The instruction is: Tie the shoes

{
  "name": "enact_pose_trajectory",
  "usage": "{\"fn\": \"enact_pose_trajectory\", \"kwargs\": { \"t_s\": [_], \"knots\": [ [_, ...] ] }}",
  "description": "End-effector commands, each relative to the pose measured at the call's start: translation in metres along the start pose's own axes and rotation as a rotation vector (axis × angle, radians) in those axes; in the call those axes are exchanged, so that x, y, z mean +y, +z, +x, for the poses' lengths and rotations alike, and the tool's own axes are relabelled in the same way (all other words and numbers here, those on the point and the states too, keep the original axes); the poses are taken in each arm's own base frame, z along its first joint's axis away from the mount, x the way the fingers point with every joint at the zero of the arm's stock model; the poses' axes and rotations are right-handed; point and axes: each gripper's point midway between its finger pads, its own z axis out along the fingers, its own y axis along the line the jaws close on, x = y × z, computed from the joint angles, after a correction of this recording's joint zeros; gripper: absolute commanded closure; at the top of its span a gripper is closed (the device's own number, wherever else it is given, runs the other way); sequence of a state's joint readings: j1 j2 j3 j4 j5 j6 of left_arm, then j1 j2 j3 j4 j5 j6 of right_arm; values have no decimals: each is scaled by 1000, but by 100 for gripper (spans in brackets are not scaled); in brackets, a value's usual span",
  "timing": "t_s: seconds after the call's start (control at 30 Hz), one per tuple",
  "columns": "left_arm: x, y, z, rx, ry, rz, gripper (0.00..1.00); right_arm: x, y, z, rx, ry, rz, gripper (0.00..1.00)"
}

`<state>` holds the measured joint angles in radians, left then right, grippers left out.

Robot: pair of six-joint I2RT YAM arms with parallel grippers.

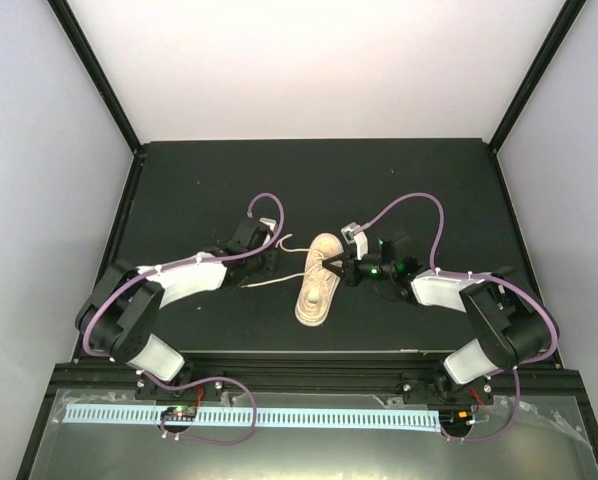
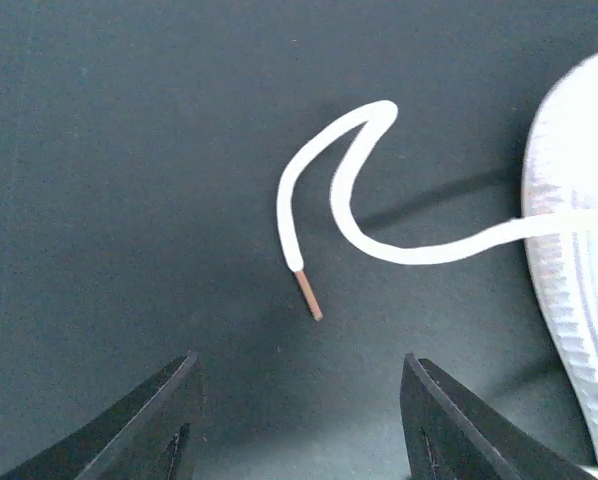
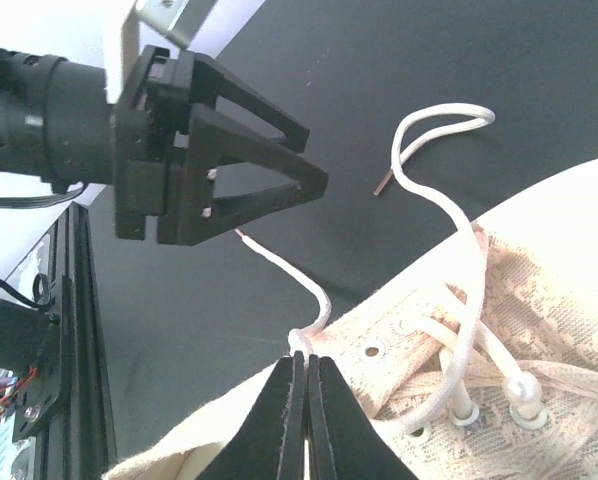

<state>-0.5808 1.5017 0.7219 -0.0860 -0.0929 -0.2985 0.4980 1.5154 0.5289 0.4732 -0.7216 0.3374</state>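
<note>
- Right end effector, fingers together, pinches a cream lace at the eyelet edge of the sneaker.
- Left end effector gapes apart, just short of the other lace tip.
- Sneaker lies on the worktop, between the arms.

Left wrist view: we see the sneaker blurred and cut by the right edge. The fingers of the left gripper run off the bottom. Right wrist view: the right gripper hides the stretch of lace it pinches. The sneaker is cropped right and below.
</note>
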Motion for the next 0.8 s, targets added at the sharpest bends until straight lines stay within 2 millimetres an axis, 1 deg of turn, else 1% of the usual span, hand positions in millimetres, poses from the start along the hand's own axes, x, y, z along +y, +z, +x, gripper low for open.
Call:
{"fn": "enact_pose_trajectory", "kwargs": {
  "t_s": [0.0, 0.17, 0.37, 0.43, 0.5, 0.6, 0.7, 0.77],
  "knots": [
    [2, 8, -22, -10, -67, 18, 44, 5, -3, -9, -41, -44, -4, 98],
    [-9, 18, -43, -29, -95, 106, 42, 6, -3, -9, -38, -45, -8, 98],
    [-9, 36, -60, -12, -102, 137, 42, 6, -2, -9, -36, -43, -15, 98],
    [-9, 44, -61, 4, -103, 152, 46, 5, -1, -8, -34, -43, -16, 98],
    [-11, 49, -66, 11, -100, 168, 48, 5, -1, -7, -31, -39, -18, 98],
    [-14, 59, -63, 47, -89, 185, 52, 5, 0, -6, -28, -38, -24, 99],
    [-16, 67, -59, 76, -86, 195, 61, 4, 1, -6, -27, -37, -25, 98],
    [-17, 70, -56, 88, -91, 202, 68, 5, 1, -5, -26, -37, -26, 98]
  ]
}}
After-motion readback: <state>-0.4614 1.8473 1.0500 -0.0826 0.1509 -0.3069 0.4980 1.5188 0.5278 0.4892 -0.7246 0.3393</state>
